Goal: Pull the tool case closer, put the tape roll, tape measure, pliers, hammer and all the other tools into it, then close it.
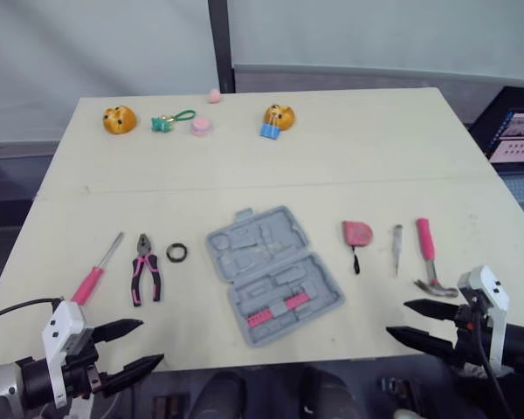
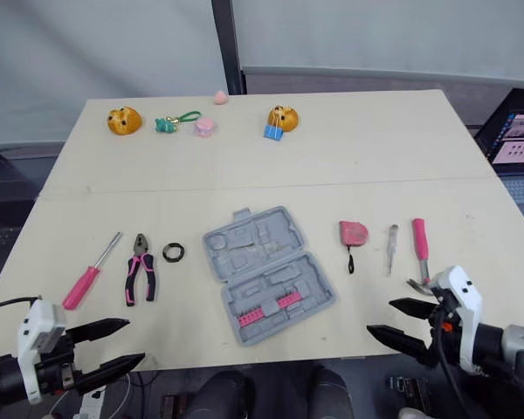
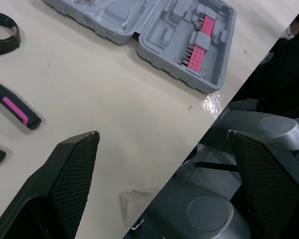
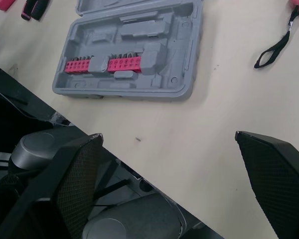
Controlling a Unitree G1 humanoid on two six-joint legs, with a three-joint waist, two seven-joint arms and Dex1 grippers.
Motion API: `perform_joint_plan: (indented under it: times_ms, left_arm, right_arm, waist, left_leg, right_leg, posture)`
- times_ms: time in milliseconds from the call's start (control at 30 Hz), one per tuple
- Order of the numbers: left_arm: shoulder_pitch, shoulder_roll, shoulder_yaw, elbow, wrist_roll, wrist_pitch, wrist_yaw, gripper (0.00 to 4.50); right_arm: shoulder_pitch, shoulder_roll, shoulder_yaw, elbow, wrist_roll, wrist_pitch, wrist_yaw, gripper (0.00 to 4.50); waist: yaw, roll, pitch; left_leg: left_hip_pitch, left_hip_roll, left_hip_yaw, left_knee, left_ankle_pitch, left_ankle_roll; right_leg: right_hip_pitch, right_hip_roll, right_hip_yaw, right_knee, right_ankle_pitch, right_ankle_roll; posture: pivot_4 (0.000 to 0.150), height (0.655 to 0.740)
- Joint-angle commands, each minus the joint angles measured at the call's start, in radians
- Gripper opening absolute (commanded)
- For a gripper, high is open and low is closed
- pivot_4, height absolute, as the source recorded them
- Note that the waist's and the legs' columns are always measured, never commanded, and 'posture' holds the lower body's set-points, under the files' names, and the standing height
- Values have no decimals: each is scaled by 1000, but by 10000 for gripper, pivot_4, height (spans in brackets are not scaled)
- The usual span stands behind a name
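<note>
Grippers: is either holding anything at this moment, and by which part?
Nothing is held. The left gripper and the right gripper are both open and empty at the near edge of the table, short of the tool case.

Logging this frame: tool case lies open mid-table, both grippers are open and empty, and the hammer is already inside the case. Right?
Not quite. The hammer lies on the table to the right of the tool case, outside it, as the left eye view shows. The case does lie open, and the left gripper and right gripper are open and empty.
</note>
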Motion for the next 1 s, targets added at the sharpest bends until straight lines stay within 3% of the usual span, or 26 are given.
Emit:
perform_joint_plan:
  times_ms: [33,767,933,1000]
  left_arm:
    - [19,3,15,-28,1,-2,-6,44145]
    - [2,16,-6,-43,-2,41,5,44145]
    - [-298,121,-47,61,-112,308,149,44145]
    - [-352,126,-63,62,-119,316,145,35746]
  right_arm:
    - [-4,-8,-8,3,4,-12,20,45000]
    - [3,-3,-13,4,-8,-11,31,45000]
    - [-121,-43,12,22,0,18,-13,45000]
    - [-167,-46,27,28,-5,11,-12,45000]
  waist:
    - [0,0,0]
    - [0,0,0]
    - [5,1,0]
    - [1,0,0]
  left_leg:
    - [0,0,0,0,0,0]
    - [0,0,0,0,0,0]
    - [0,-2,-2,2,2,-1]
    - [1,-1,-2,2,3,-2]
  right_leg:
    - [0,0,0,0,0,0]
    - [0,0,0,0,0,0]
    - [-1,0,1,2,0,0]
    - [-1,0,2,3,1,0]
  posture:
    - [1500,7155]
    - [1500,7155]
    - [1500,7155]
    - [1500,7155]
